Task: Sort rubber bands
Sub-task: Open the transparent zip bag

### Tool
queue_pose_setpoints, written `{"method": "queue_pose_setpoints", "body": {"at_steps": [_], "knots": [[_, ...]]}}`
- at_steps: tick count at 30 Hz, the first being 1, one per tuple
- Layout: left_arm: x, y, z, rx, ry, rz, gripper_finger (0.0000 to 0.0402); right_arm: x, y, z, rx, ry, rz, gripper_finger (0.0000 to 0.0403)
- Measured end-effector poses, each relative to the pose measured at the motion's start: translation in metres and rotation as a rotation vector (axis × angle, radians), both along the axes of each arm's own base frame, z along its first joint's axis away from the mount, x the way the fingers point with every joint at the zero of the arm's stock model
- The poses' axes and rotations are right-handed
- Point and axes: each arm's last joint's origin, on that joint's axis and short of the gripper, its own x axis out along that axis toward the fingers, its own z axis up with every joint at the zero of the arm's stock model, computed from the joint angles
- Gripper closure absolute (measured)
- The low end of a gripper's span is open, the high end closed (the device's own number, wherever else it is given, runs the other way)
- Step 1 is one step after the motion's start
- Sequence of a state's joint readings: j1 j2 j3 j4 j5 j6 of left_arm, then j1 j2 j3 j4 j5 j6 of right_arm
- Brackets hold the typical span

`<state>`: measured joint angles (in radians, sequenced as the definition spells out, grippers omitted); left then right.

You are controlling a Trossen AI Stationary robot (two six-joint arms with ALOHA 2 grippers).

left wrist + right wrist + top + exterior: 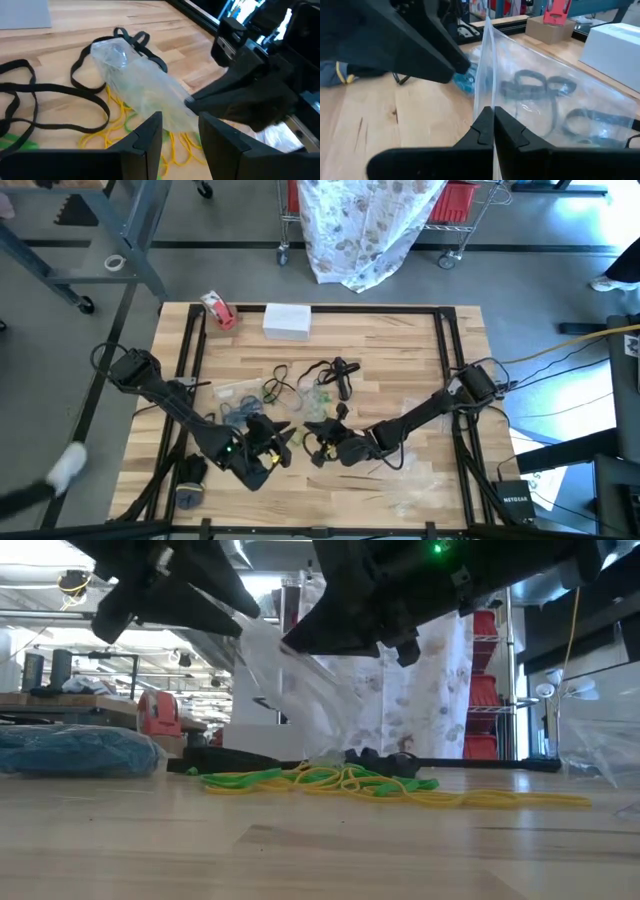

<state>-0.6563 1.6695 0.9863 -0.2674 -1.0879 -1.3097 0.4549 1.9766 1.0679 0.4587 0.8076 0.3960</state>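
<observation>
Both grippers meet near the front middle of the wooden table (400,350), and a clear, thin, crinkled bag (145,95) hangs from the right one. The right gripper (493,131) is fully closed, its two flat fingers pinching one edge of the bag. The left gripper (181,131) has its fingers a little apart with nothing between them, close beside the bag's held edge.

The rubber bands (340,780) lie loose on the table under and just behind the bag: thin floppy loops, yellow and green in a tangled heap, and wider flat black ones (55,90) spread beside them. Some dark loops show through the bag's film in the right wrist view.

A white box (287,321) and a red-and-white tape roll (218,310) stand near the far edge, well apart from the grippers. The table's far right part is bare wood. More clear bags (415,495) lie near the front right corner.
</observation>
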Motion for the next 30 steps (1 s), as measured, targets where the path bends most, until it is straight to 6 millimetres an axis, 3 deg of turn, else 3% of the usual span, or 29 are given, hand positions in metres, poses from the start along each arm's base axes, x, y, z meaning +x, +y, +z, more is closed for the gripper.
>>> {"method": "queue_pose_setpoints", "body": {"at_steps": [9, 16, 30], "knots": [[0.012, 0.010, 0.004, -0.009, -0.030, 0.023, 0.0281, 0.000, 0.000, 0.001, 0.007, -0.010, 0.006, 0.0402], [0.017, 0.017, 0.001, -0.043, 0.040, -0.019, 0.0281, 0.000, 0.001, 0.001, 0.006, -0.009, 0.006, 0.0402], [0.008, 0.024, -0.008, -0.077, 0.108, 0.049, 0.0281, 0.000, 0.001, 0.001, 0.008, -0.014, 0.008, 0.0402]]}}
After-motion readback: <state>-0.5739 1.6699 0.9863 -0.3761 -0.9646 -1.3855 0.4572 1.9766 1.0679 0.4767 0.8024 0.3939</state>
